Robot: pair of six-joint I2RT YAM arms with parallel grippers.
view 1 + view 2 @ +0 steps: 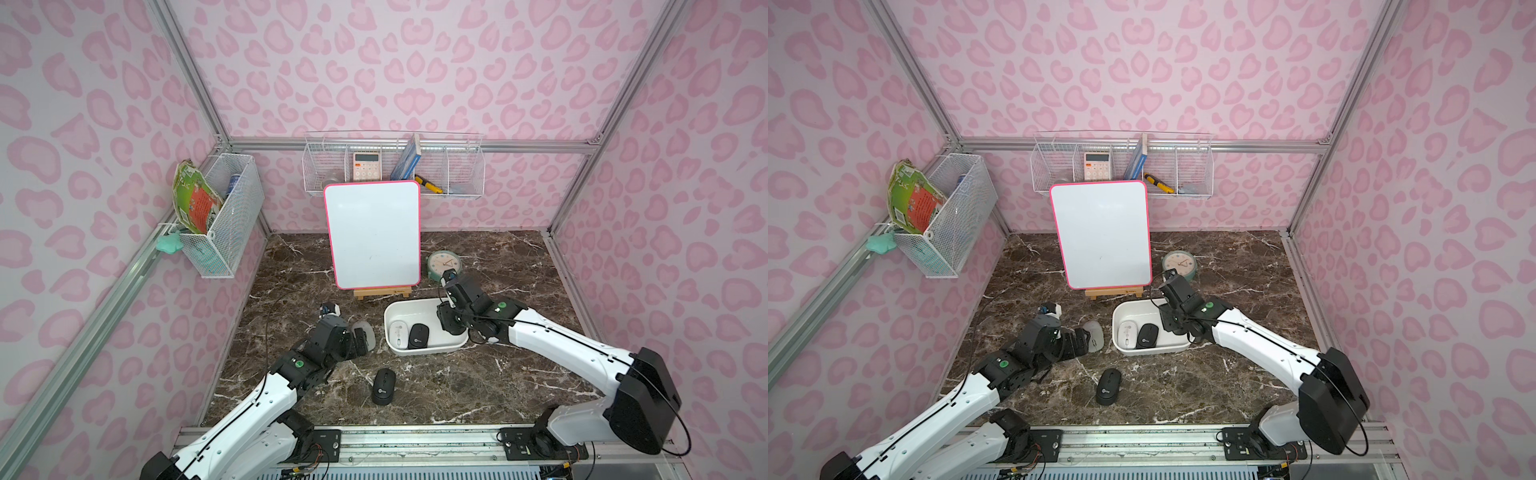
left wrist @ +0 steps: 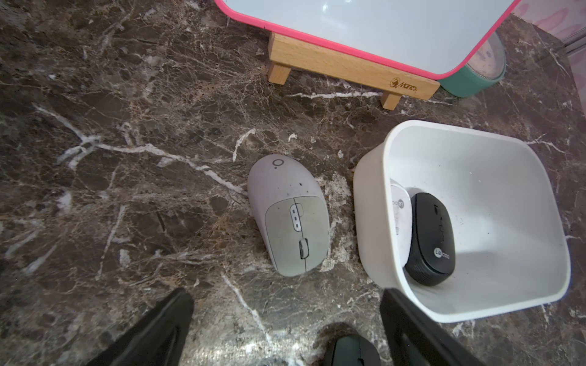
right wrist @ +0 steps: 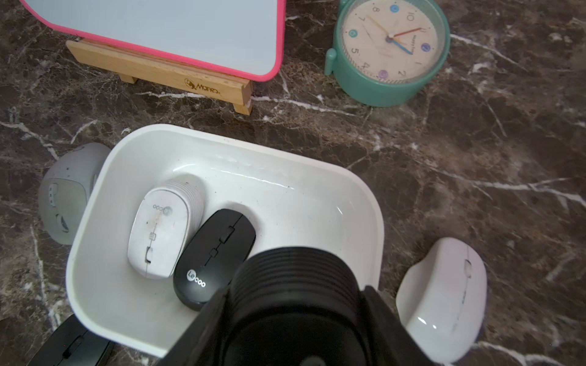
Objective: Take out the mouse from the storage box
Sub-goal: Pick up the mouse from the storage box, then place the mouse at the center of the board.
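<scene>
Lifting looks underway: my right gripper point(image 3: 290, 301) clamps a black ribbed mouse point(image 3: 295, 272) over the storage box point(image 3: 104, 253), lower centre of frame; left gripper point(image 2: 285, 294) stands apart. Next I'd carry it onto the tabletop point(image 3: 475, 142).

On my remote feed it's pink leopard-spot walls point(image 1: 374, 62), a dark brown worktop point(image 1: 478, 374) veined white, a white storage box point(image 1: 428, 348), a white mouse point(image 3: 158, 234), a black mouse point(image 3: 212, 256), a ribbed black mouse point(image 3: 295, 279), a grey mouse point(image 2: 287, 215), a pink-edged whiteboard point(image 1: 372, 235) and a teal clock point(image 3: 390, 92).
</scene>
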